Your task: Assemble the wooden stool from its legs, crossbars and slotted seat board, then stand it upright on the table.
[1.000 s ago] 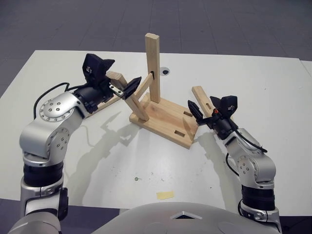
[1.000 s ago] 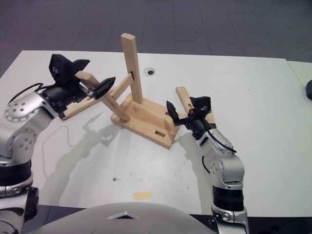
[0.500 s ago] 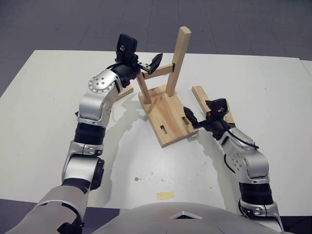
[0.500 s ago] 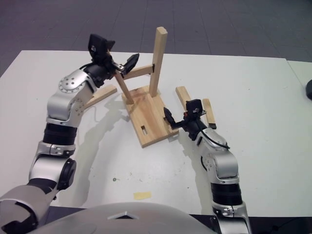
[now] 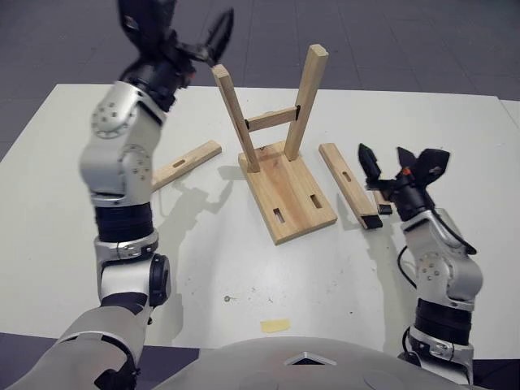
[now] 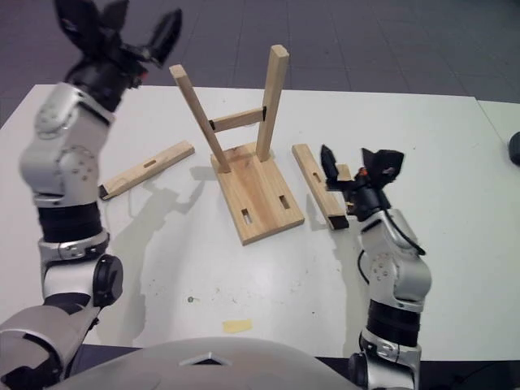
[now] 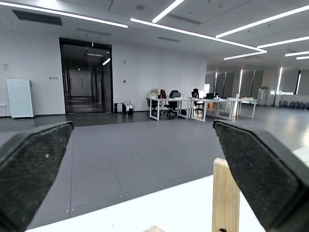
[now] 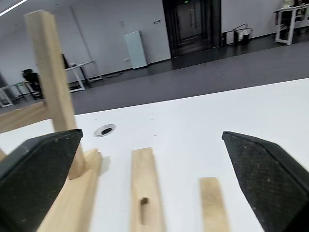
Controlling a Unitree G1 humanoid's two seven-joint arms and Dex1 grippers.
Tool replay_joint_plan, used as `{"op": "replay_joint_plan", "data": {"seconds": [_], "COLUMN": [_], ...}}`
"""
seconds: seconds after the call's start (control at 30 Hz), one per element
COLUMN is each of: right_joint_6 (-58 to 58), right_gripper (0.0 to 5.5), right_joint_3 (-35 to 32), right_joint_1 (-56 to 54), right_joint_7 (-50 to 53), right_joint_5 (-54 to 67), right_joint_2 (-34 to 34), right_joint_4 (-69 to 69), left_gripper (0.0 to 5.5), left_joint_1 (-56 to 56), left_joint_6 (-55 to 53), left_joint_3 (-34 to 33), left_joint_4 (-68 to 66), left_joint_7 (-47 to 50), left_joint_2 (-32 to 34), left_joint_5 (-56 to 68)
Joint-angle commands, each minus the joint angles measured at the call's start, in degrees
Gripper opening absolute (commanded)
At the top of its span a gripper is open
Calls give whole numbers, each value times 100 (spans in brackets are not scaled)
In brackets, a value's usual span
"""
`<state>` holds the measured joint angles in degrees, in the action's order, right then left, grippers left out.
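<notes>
The seat board (image 5: 302, 203) lay flat near the middle of the table (image 5: 455, 138) with its slots facing up. I judged that to be the point of the pose: legs can be pressed down into it from above. The left leg (image 5: 236, 118) and the right leg (image 5: 305, 101) stood in the slots at the board's 12 o'clock end, splaying slightly apart. A crossbar (image 5: 272, 119) bridged them about halfway up. The two empty slots (image 5: 279, 215) sat at the 6 o'clock end, so the stool looked roughly half built.

The spare parts seemed laid out one side per arm. One loose leg (image 5: 187, 163) lay flat at the board's 9 o'clock, and a second loose leg (image 5: 345, 180) lay just beside the board at 3 o'clock. A short bar (image 8: 215, 203) lay beside that second leg, farther out.

The left gripper (image 5: 175, 32) was held high at about 10 o'clock from the board, spread wide and carrying nothing (probably parked clear of the standing legs). The right gripper (image 5: 398, 162) hovered at 3 o'clock over the second loose leg and the short bar. It was also spread wide and empty, and well placed to take either.

All the pieces were pale, square-cut wood, some with black ends. Each loose leg showed a dark slot partway along its length.
</notes>
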<state>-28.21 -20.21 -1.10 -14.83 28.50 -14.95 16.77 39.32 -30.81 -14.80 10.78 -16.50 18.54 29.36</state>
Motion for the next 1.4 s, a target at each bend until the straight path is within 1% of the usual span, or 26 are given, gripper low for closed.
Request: {"op": "replay_joint_plan", "data": {"seconds": [0.03, 0.13, 0.23, 0.5, 0.67, 0.83, 0.93, 1.1, 1.3, 1.4], "right_joint_6": [-369, -560, -718, -849, -1492, -1751, -1742, -1708, -1715, -1684], "right_gripper": [538, 538, 538, 538, 452, 382, 326, 248, 164, 130], "right_joint_3": [-31, 174, 420, 639, 838, 991, 1044, 1066, 1037, 946], "right_joint_1": [342, 198, 113, 83, 208, 248, 264, 337, 264, 239], "right_joint_7": [-196, -355, -548, -584, -420, -411, -448, -490, -506, -420], "right_joint_5": [-412, -653, -803, -955, -1013, -1146, -1200, -1215, -1196, -1196], "right_joint_2": [-770, -1132, -1317, -1281, -1188, -1257, -1306, -1333, -1340, -1291], "right_joint_4": [-627, -1139, -1424, -1501, -1573, -1613, -1687, -1713, -1760, -1814], "left_gripper": [540, 540, 540, 540, 540, 540, 540, 540, 540, 540], "left_joint_1": [200, -89, -316, -473, -538, -597, -649, -617, -580, -549], "left_joint_6": [-407, -372, -336, -117, -112, -100, -67, -23, 2, 9], "left_joint_3": [-685, -620, -433, -260, -201, -177, -127, -103, -134, -135], "left_joint_4": [76, -167, -164, -370, -438, -484, -493, -459, -451, -455], "left_joint_7": [497, 740, 771, 741, 748, 765, 774, 802, 837, 876], "left_joint_2": [254, 365, 289, 210, 214, 225, 242, 181, 187, 164], "left_joint_5": [334, -56, -199, -382, -444, -527, -629, -673, -709, -713]}}
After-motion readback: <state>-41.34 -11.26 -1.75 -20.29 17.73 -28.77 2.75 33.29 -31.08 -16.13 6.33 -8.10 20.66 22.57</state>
